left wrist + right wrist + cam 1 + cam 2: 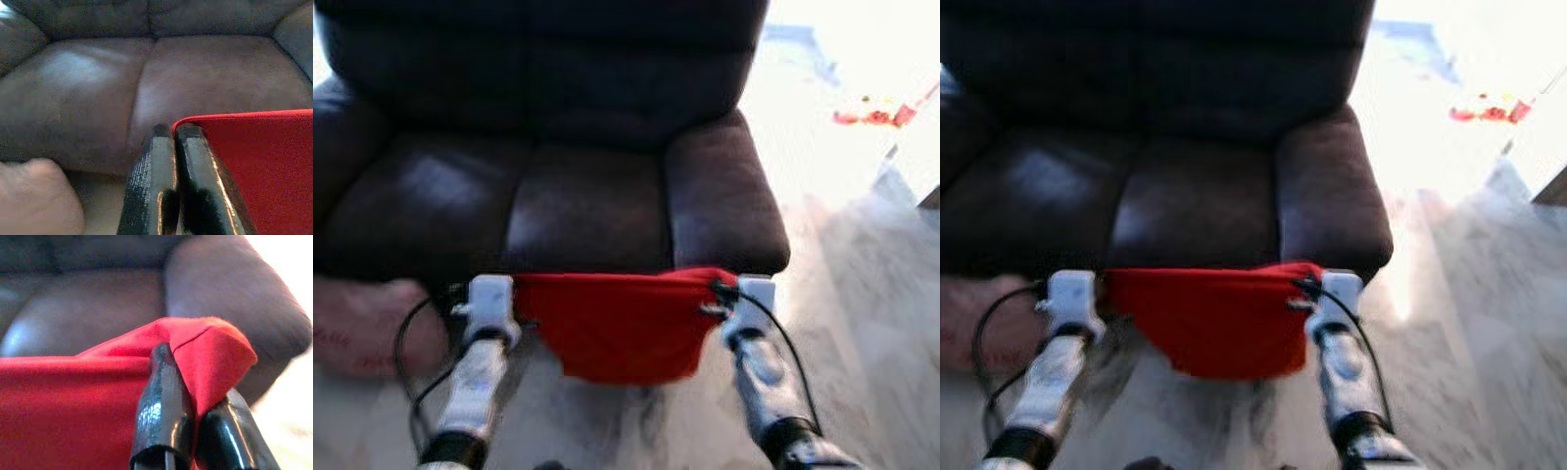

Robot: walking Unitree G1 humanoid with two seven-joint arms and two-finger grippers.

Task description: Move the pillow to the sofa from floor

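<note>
Red pillow (619, 328) hung crosswise just short of sofa (587, 206) seat, pinched by left gripper (168, 147) (seemingly) and right gripper (188, 382).

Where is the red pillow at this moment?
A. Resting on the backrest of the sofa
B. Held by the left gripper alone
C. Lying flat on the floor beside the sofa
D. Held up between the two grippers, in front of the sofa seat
D: the red pillow hangs between the left gripper and the right gripper, each shut on a corner, in front of the sofa seat.
</note>
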